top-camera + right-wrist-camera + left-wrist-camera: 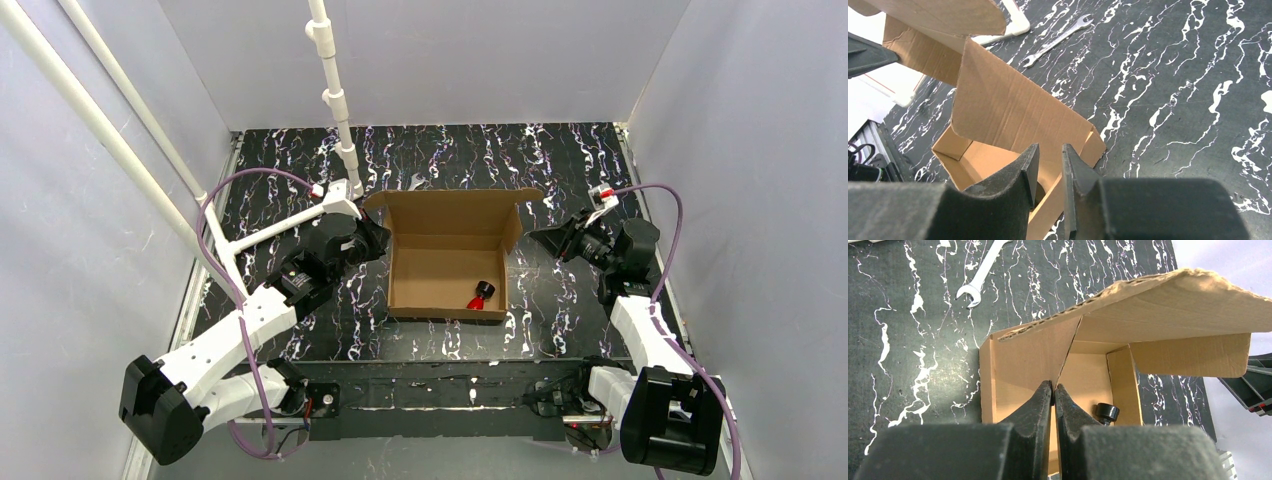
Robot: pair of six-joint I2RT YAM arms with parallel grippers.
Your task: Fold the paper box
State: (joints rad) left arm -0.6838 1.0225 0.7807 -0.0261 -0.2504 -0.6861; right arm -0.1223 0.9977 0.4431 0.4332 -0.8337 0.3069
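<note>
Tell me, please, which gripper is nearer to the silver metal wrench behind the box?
Left. The left gripper is by the left wall of the brown cardboard box, just near-left of the silver metal wrench; the right gripper is beyond the box's right wall.

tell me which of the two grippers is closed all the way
The left gripper: its two fingers meet with no gap between them. The right gripper shows a clear gap between its fingers and holds nothing.
</note>
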